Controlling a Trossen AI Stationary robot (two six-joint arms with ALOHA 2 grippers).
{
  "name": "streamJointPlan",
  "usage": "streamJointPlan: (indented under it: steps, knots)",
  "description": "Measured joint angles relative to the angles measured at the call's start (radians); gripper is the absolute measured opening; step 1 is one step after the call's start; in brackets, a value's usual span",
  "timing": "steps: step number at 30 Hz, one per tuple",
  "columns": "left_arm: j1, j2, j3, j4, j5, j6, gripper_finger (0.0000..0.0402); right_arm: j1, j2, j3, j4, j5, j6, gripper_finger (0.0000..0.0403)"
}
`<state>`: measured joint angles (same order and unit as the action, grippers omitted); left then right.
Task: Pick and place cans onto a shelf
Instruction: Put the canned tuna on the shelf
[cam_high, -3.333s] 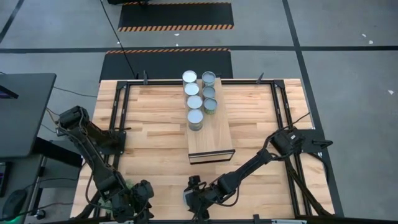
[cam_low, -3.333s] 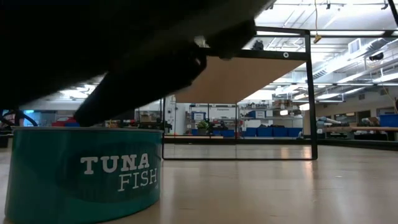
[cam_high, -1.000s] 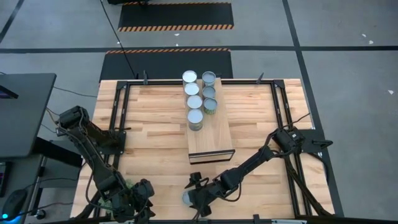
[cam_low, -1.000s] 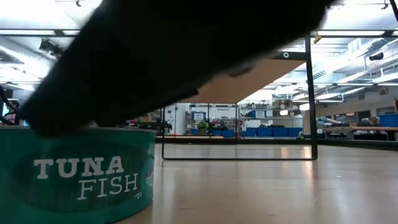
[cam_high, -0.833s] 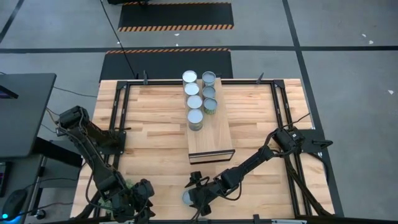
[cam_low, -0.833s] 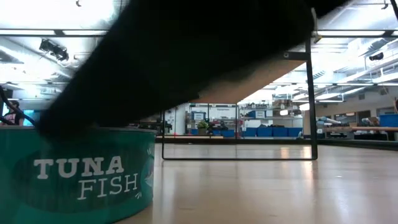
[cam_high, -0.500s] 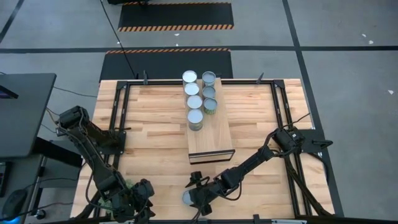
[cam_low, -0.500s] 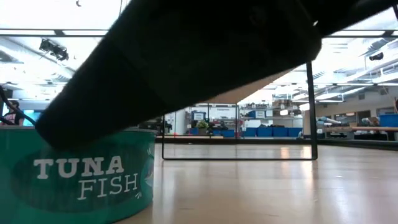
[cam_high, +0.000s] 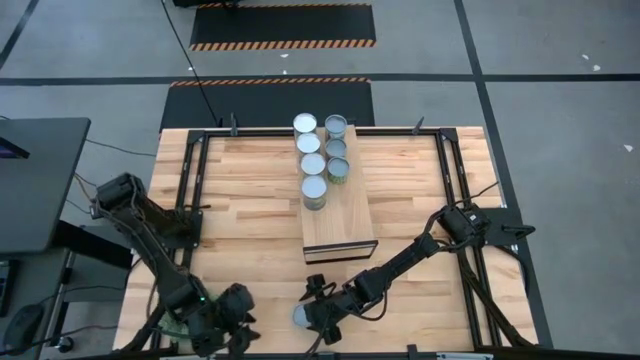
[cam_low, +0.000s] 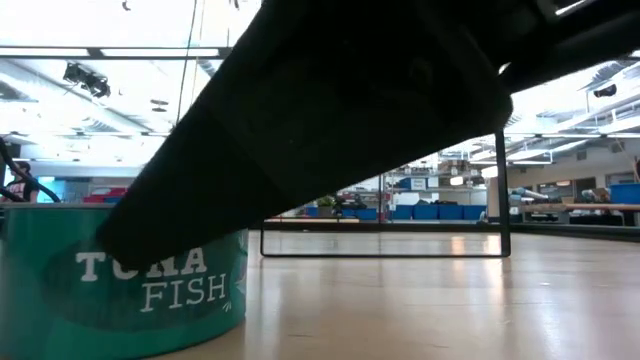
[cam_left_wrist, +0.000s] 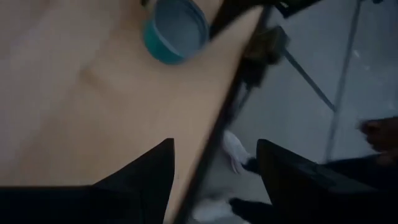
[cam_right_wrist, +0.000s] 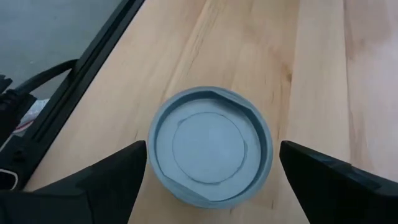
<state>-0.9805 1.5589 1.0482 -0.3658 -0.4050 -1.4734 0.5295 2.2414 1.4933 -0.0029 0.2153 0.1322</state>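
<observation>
On the shelf (cam_high: 338, 215) stand 7 cans: 4 bright silvery ones (cam_high: 311, 161) in the left column and 3 duller blue-grey ones (cam_high: 337, 148) in the right. 1 more blue-grey can (cam_right_wrist: 209, 153) sits alone on the tabletop (cam_high: 250, 205) near its front edge, making 8 cans, 1 shelf and 2 arms.

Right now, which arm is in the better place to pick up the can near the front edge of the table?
The right one. The right pincer is directly over the can, one open finger on each side. The left pincer is beside it near the table edge, not lined up.
</observation>
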Motion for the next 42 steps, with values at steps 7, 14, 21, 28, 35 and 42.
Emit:
streamJointPlan:
  steps: [7, 14, 21, 28, 35, 42]
  knots:
    - [0.078, 0.027, -0.001, 0.000, 0.036, 0.094, 0.0231, 0.000, 0.000, 0.000, -0.021, -0.005, 0.021, 0.0354]
    - [0.093, 0.044, 0.000, 0.001, 0.048, 0.131, 0.0231, 0.000, 0.000, 0.001, -0.037, -0.006, 0.021, 0.0299]
    - [0.104, 0.143, -0.001, 0.011, 0.009, 0.135, 0.0231, -0.004, 0.000, 0.001, -0.038, -0.005, 0.022, 0.0271]
    - [0.142, 0.190, -0.001, 0.051, 0.055, 0.136, 0.0231, -0.004, -0.020, 0.002, -0.069, -0.002, 0.023, 0.0262]
    - [0.163, 0.204, 0.000, 0.111, 0.045, 0.271, 0.0231, -0.003, -0.020, 0.002, -0.100, -0.055, 0.059, 0.0273]
    - [0.215, 0.280, 0.000, 0.235, 0.057, 0.311, 0.0231, -0.001, -0.020, 0.041, -0.283, -0.065, 0.142, 0.0298]
